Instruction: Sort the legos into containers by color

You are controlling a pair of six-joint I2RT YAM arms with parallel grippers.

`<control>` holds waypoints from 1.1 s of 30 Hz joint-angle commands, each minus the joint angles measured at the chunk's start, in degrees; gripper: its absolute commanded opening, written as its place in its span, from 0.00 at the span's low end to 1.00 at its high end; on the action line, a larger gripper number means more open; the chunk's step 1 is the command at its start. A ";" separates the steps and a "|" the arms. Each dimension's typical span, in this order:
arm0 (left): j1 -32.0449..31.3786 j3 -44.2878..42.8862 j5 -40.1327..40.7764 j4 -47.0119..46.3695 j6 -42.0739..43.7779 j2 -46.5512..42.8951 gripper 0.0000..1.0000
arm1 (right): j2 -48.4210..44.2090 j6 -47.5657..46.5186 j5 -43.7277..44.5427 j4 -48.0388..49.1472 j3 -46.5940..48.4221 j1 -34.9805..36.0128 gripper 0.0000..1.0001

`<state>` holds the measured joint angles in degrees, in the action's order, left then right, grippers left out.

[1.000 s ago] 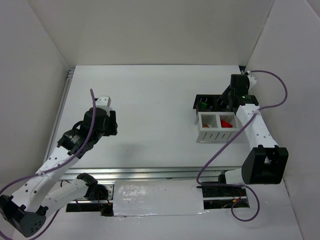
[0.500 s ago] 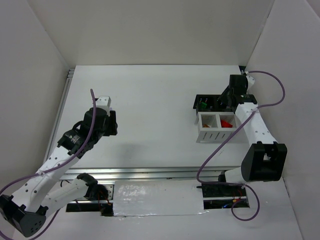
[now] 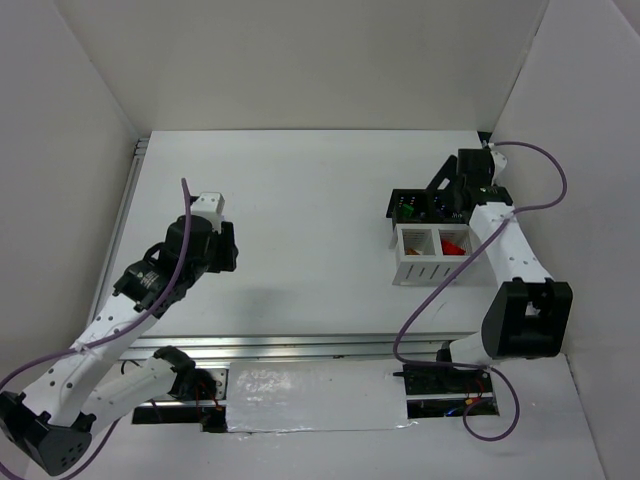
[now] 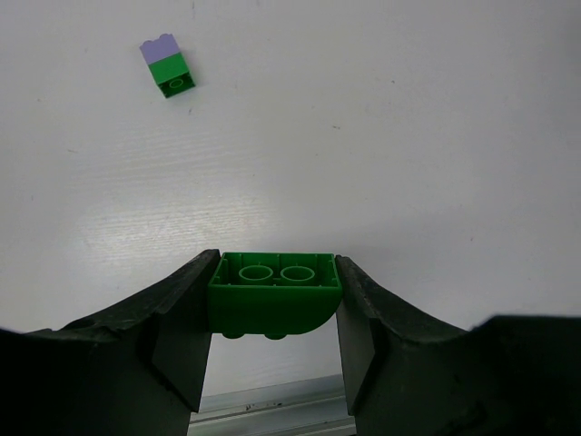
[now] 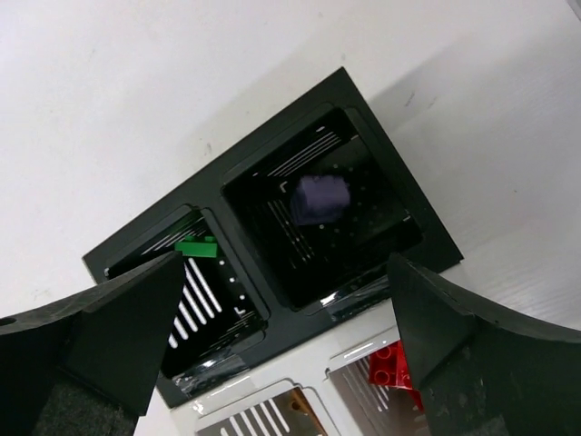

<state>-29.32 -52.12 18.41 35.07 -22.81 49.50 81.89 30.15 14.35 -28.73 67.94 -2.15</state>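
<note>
the left hand [image 4: 276,272] is squeezing a curved green lego [image 4: 275,295] between its two dark fingers, over the white tabletop [image 4: 408,136]. up and to the left of it in the left wrist view, a purple-on-green lego [image 4: 168,65] lies on the tabletop by itself, well apart from the hand. the right hand [image 5: 286,263] is far over on the other side, above the black bin [image 5: 216,175], and its fingers are spread wide with nothing in them. a purple lego [image 5: 320,200] sits in one hole of the black bin and a small green lego [image 5: 197,246] sits in the hole next to it. the white bin [image 3: 430,272] is joined on right beside it, with a red lego [image 5: 392,365] in one hole and an orange-brown lego [image 5: 295,400] in the other.
</note>
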 commanded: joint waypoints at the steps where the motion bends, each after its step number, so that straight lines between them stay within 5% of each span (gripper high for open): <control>1: 0.23 0.61 -3.81 -4.04 1.89 -2.73 0.00 | -2.69 -0.18 -3.17 -0.10 3.51 0.48 0.99; 3: 0.32 0.96 -10.21 -7.19 3.90 -4.58 0.00 | -6.20 -0.70 -9.22 1.48 2.38 1.88 1.00; 7: 0.32 1.05 -31.63 -14.23 9.87 -6.51 0.00 | -10.42 -0.71 -50.60 9.20 -1.48 14.14 0.99; 9: 0.32 1.92 -46.58 -17.73 11.20 -7.56 0.00 | -10.61 0.60 -56.34 11.41 -0.97 22.24 0.99; 11: 0.23 2.98 -53.45 -18.63 12.61 -9.49 0.00 | -10.17 1.66 -56.02 11.42 0.60 33.46 0.99; 14: 0.23 3.95 -56.11 -18.28 14.72 -11.96 0.00 | -9.29 7.87 -56.52 17.09 -0.17 41.24 0.98; 18: 0.14 3.87 -59.20 -17.85 15.86 -12.23 0.00 | -7.97 12.56 -58.21 20.30 -0.36 45.82 0.96; 33: -0.03 4.30 -58.76 -17.58 16.74 -14.25 0.00 | -1.47 14.14 -49.77 7.82 8.61 55.50 0.83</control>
<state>-29.12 -48.10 -39.57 20.51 -7.44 36.12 80.09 43.68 -37.85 -18.28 72.23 50.94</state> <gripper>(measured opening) 0.615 0.845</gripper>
